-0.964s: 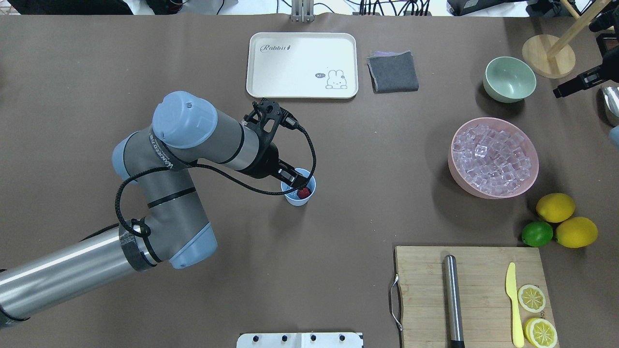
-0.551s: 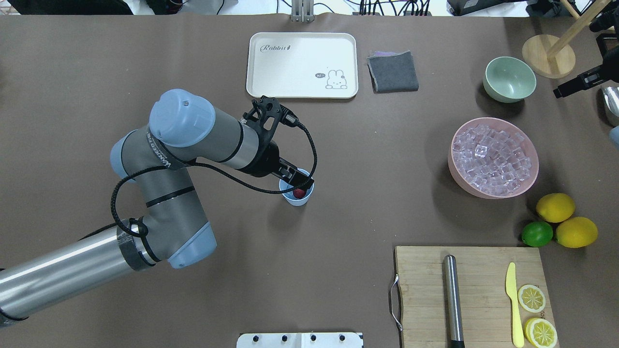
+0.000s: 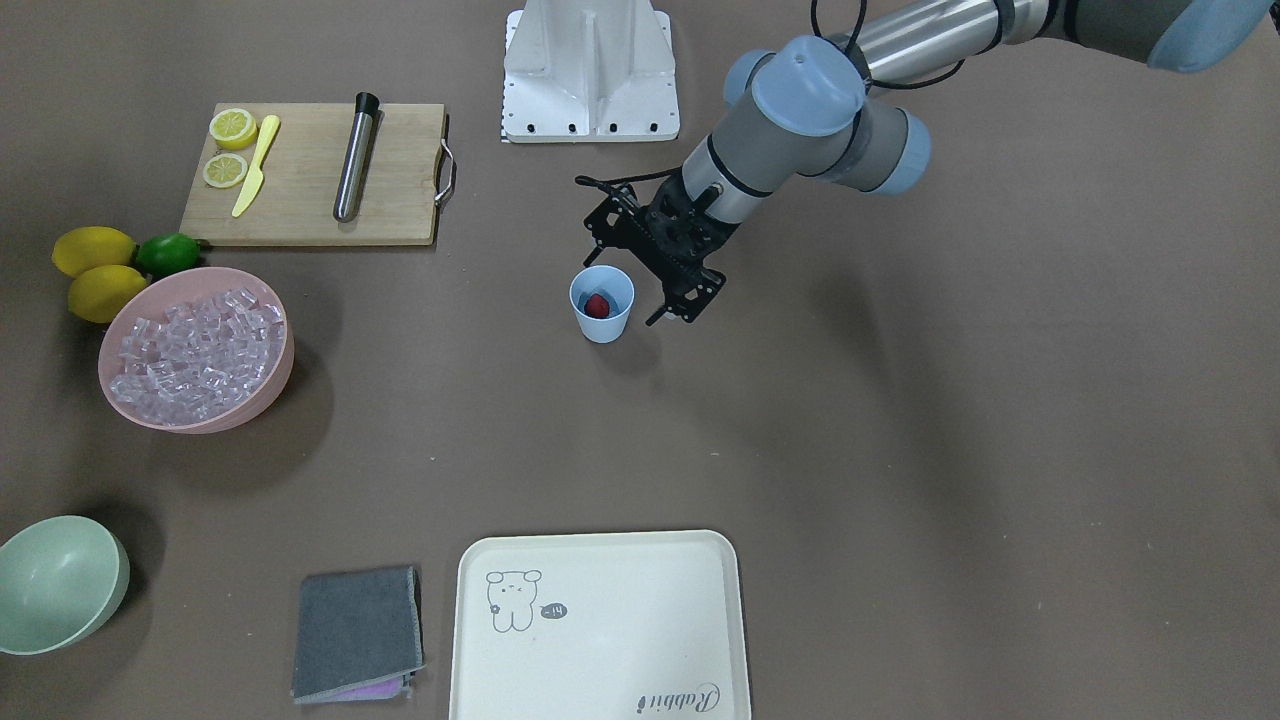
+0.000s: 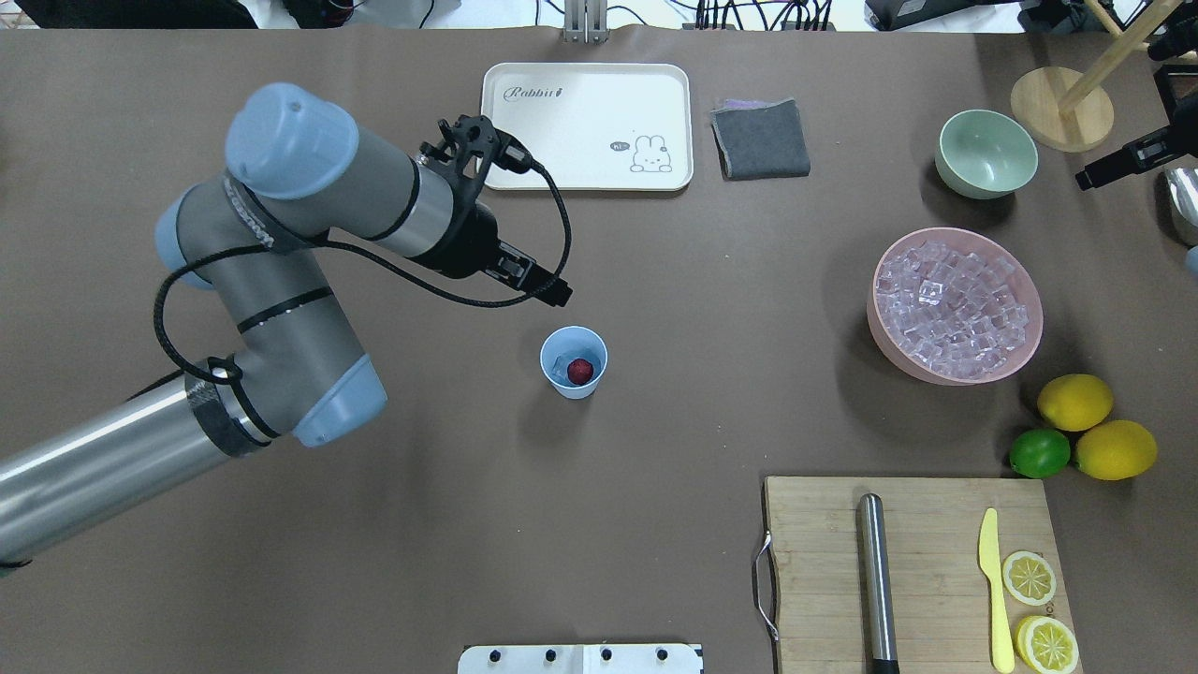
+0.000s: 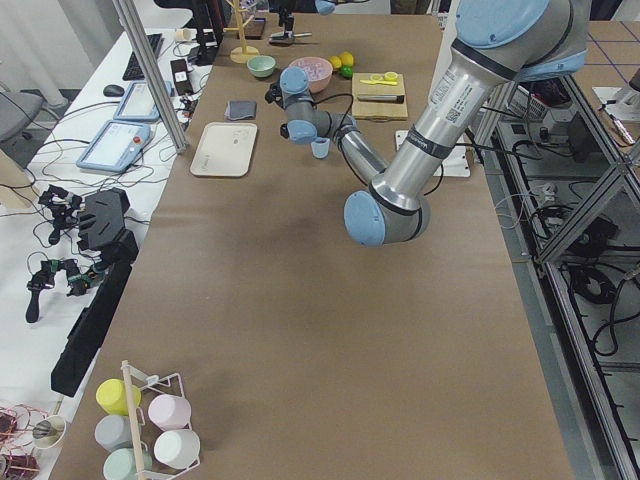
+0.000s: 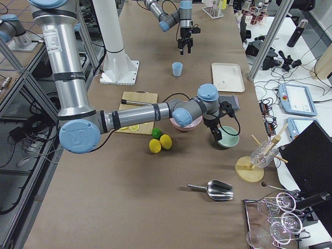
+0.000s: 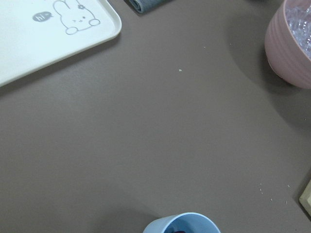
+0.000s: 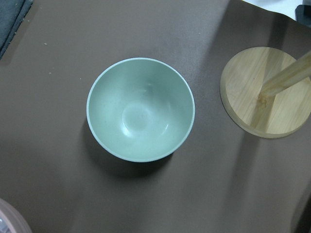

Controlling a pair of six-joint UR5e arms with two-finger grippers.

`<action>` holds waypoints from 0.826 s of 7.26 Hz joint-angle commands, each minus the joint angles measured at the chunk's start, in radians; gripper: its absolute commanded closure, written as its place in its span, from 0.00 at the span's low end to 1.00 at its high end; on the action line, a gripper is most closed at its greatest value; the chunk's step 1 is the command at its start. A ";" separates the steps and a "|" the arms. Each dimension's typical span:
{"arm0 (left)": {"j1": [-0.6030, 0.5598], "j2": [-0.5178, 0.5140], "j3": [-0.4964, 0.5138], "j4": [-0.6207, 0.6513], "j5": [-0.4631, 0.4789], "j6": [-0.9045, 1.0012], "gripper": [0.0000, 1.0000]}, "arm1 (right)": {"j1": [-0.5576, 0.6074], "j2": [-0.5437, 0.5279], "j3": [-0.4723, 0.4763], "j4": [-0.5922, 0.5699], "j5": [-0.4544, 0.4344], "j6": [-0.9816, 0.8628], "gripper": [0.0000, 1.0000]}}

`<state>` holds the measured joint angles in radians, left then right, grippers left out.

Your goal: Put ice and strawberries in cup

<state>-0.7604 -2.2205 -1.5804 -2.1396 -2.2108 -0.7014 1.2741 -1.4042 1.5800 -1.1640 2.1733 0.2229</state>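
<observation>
I have the strawberry [image 4: 581, 371] in the cup [image 4: 573, 391] mid-table and my left gripper [image 3: 688, 302] hanging just beside it, jaws apart and empty, so I judge the ice [image 4: 955, 304], heaped in the pink bowl [image 4: 964, 377] well to the right, is what remains; whether the right gripper [image 4: 1086, 176] is released or clenched I cannot tell.

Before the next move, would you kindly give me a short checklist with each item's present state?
1. Strawberry inside the cup: ok.
2. Cup upright: ok.
3. Ice on hand in the pink bowl: ok.
4. Any cubes already in the cup: cannot tell.
5. Left gripper open, empty and clear of the cup: ok.
6. Right gripper open: cannot tell; it hangs near the pale green bowl.
</observation>
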 commanded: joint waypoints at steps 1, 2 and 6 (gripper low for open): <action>-0.109 0.002 -0.001 0.115 -0.085 0.095 0.03 | 0.045 0.005 -0.003 -0.043 0.045 -0.014 0.00; -0.179 0.007 0.002 0.145 -0.146 0.138 0.03 | 0.103 0.013 0.000 -0.113 0.104 -0.078 0.00; -0.384 0.059 0.002 0.341 -0.250 0.354 0.03 | 0.182 0.057 0.032 -0.339 0.121 -0.211 0.00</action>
<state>-1.0869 -2.1758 -1.5795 -1.8614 -2.4417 -0.4040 1.4407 -1.3633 1.5966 -1.4351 2.2914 0.0278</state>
